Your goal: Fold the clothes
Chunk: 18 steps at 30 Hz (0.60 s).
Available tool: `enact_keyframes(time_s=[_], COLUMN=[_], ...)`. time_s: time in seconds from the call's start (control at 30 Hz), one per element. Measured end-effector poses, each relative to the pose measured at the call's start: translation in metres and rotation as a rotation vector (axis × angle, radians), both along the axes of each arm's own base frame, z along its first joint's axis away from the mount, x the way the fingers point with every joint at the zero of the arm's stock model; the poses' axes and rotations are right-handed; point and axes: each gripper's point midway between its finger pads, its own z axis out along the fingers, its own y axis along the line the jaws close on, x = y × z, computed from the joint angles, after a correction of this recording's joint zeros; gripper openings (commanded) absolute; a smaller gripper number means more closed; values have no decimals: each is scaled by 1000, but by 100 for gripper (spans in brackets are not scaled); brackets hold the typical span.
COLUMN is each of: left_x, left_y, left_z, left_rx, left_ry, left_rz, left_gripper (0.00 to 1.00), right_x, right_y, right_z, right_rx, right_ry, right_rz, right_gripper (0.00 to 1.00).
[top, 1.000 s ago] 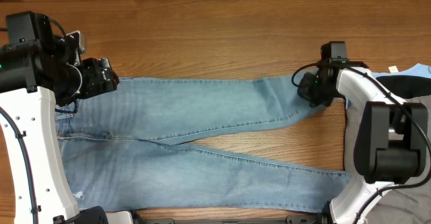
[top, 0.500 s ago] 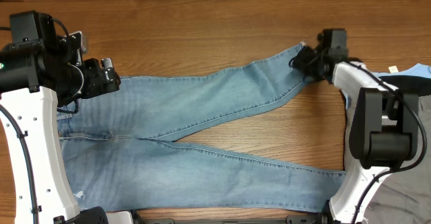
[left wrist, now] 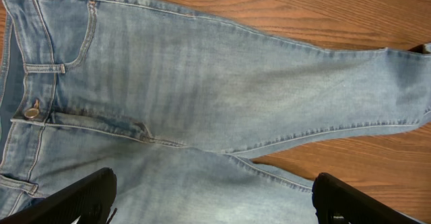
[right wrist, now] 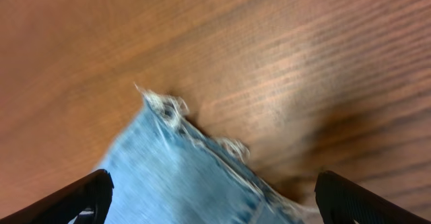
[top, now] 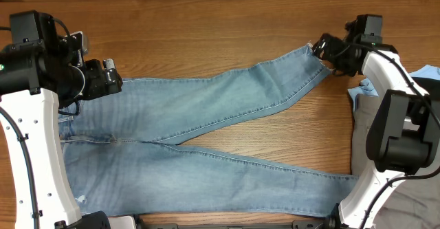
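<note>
Soft, limp and fairly heavy, the light blue washed-denim jeans (top: 206, 112) lie spread flat on the brown wooden worktop (top: 206, 29), likely best pinched at frayed hem (right wrist: 202, 142) and waistband (left wrist: 17, 83), with left hand (top: 108, 78) and right hand (top: 326, 49) both apart, holding nothing.

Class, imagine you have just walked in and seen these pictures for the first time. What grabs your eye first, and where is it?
The light blue jeans dominate, spread flat across the wooden table with the two legs splayed in a V toward the right. The upper leg's frayed hem lies right by the open right gripper. The open left gripper hovers near the waist end on the left.
</note>
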Motion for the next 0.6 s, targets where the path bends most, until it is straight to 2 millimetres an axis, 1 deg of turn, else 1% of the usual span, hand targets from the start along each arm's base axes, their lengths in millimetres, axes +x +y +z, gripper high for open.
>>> enact_keyframes(time_s=[0.13, 0.23, 0.4, 0.53, 0.6], left_x=[-1, -3, -4, -4, -4], left_y=[0, 0, 0, 0, 0], left_z=[0, -1, -1, -1, -1], left_rx=[1, 0, -1, -1, -1], left_ry=[4, 12, 17, 17, 17], left_rz=[1, 1, 1, 1, 1], left_gripper=[95, 95, 95, 95, 95], right_x=[-11, -15, -22, -24, -22], right_y=[-3, -6, -4, -4, -3], right_z=[-7, -10, -15, -18, -22], right_rx=[-56, -78, -77, -78, -75], right_ry=[50, 63, 96, 104, 102], right_rz=[36, 52, 71, 80, 84], right_gripper=[100, 100, 100, 99, 98])
